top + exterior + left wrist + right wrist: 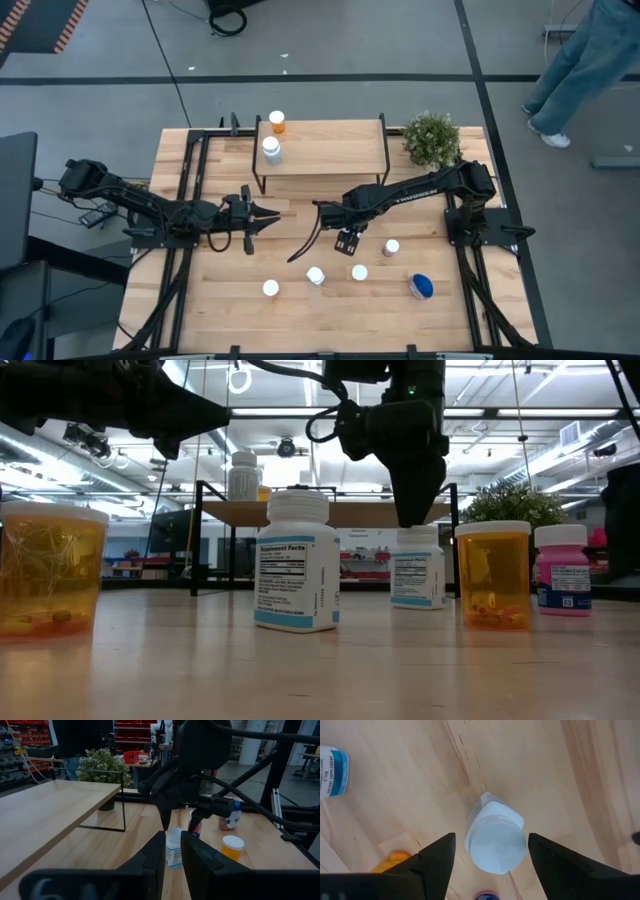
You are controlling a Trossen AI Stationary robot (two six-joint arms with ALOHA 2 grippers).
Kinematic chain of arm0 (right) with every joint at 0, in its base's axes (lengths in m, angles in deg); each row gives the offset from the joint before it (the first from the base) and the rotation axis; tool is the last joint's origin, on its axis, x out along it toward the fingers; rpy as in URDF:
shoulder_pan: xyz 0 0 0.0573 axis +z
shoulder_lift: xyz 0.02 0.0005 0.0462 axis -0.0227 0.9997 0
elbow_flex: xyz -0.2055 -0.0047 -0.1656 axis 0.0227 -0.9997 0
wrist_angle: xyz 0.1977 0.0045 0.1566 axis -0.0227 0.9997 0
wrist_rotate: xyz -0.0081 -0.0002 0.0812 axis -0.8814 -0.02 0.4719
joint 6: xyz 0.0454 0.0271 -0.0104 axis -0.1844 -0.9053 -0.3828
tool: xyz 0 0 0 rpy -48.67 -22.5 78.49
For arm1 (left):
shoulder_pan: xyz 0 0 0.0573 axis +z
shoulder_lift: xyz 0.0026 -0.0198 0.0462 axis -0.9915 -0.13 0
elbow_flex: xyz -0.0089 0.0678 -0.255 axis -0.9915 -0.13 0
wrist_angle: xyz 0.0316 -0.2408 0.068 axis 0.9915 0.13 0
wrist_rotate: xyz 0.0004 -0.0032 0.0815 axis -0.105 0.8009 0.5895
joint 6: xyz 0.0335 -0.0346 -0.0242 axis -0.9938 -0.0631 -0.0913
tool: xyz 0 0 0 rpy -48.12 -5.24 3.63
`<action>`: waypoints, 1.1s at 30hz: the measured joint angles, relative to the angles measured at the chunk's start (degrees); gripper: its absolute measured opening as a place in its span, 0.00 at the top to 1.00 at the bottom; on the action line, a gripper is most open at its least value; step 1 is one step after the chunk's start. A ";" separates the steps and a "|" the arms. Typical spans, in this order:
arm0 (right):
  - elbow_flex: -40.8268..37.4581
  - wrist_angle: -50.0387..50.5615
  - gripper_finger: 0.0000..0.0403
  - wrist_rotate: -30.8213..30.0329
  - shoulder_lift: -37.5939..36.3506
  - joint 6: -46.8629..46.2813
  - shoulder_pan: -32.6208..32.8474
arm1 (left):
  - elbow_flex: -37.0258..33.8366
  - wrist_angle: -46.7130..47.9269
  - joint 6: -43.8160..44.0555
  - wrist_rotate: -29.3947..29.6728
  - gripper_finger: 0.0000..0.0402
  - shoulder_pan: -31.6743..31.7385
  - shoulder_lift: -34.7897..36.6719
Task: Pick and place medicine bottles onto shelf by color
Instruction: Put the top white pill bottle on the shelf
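One orange bottle [492, 575] holds pills at its bottom.

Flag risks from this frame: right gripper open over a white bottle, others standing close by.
1. The right gripper hangs open above a white-capped bottle that sits nearer one finger in the right wrist view; closing off-centre could tip it.
2. An orange bottle and a pink bottle stand nearby; the descent might clip one.
3. The left gripper hovers close to the shelf, so the carry path looks tight.
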 joint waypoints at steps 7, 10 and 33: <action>0.00 -0.43 0.36 0.13 0.00 -0.10 -0.40 | 0.00 0.15 0.35 -0.02 0.85 -0.05 0.01; -1.31 -2.49 0.36 0.42 -0.09 0.63 -0.50 | 0.00 0.24 0.56 0.00 0.85 -0.47 0.01; -3.93 -4.80 0.55 0.79 -0.02 0.15 -1.12 | 0.00 0.20 0.13 0.02 0.85 -1.01 0.01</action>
